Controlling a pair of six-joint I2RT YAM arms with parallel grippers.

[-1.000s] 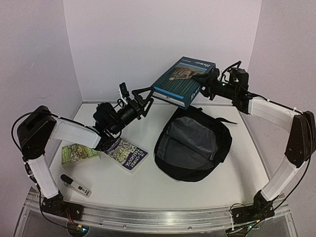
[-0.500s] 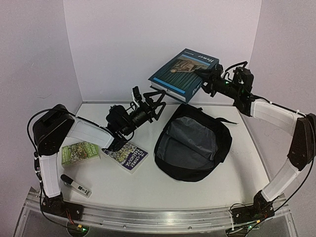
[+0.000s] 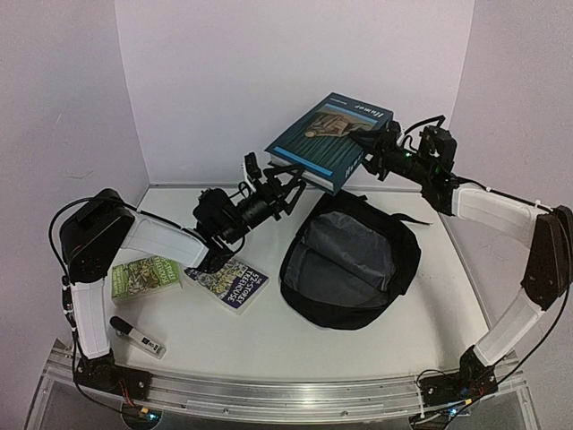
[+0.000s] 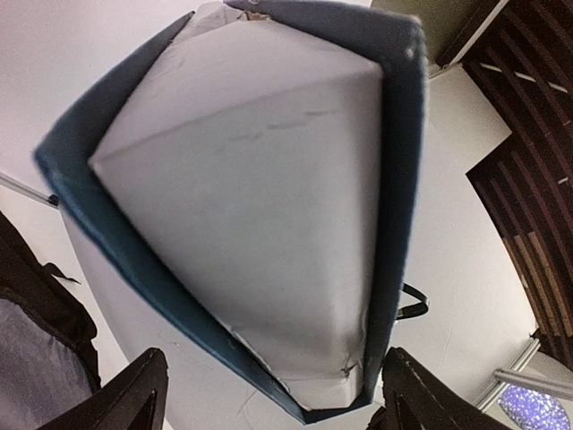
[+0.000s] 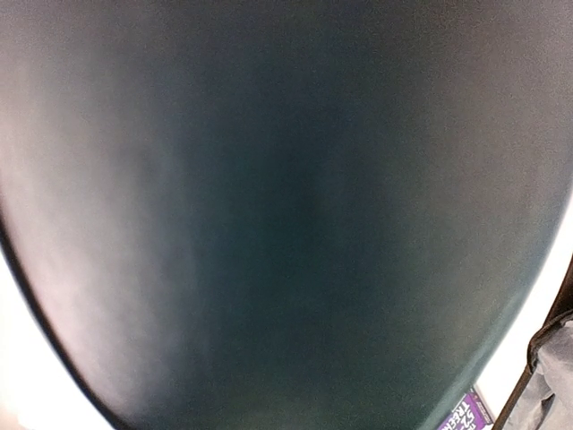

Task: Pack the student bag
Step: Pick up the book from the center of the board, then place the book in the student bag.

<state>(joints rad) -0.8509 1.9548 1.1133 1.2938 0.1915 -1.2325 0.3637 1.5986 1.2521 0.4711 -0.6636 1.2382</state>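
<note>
The student bag [image 3: 351, 262], a black backpack with grey lining, lies unzipped and gaping on the table right of centre. Above it hangs a large teal hardback book [image 3: 324, 136], tilted in the air. My right gripper [image 3: 364, 149] is shut on its spine side; in the right wrist view the book's dark cover [image 5: 286, 215] fills the frame and hides the fingers. My left gripper [image 3: 288, 184] is open under the book's lower left corner [image 4: 333, 394], which sits between the spread fingertips [image 4: 134, 394]. An edge of the bag [image 4: 27, 300] shows at lower left there.
A purple paperback [image 3: 228, 279] and a green book [image 3: 143, 276] lie on the table left of the bag. A small black-and-white stapler-like object [image 3: 136, 336] sits near the front left. White walls close off the back and both sides.
My left arm has swung right until its fingers straddle the book's lower corner, and the jaws have narrowed a little. The right arm has carried the book slightly up and left.
</note>
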